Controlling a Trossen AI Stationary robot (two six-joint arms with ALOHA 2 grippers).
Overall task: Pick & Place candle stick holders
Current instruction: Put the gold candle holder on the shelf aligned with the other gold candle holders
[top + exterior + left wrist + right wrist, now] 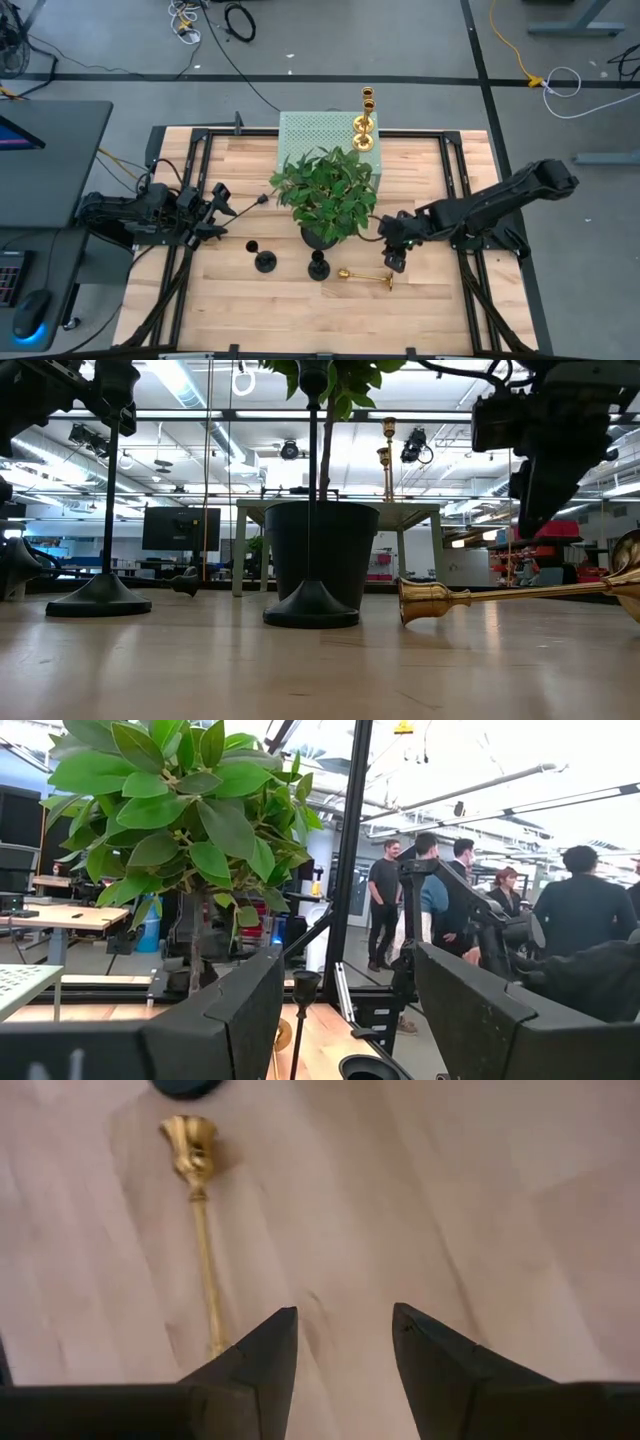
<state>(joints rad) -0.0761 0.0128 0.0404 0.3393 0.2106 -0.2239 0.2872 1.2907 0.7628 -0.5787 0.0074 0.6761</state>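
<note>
The bench is pale blond wood in long planks, framed by black rails. On it lies a shiny gold candlestick, and two more gold candlesticks stand on a pale mint-green perforated box dotted with small holes. Two matte black candlesticks stand near the plant, whose leaves are bright green above a black pot. Both arms are dark, almost black, as are the left gripper and the right gripper. The floor around is grey, crossed by black lines, a yellow cable and white cables.
</note>
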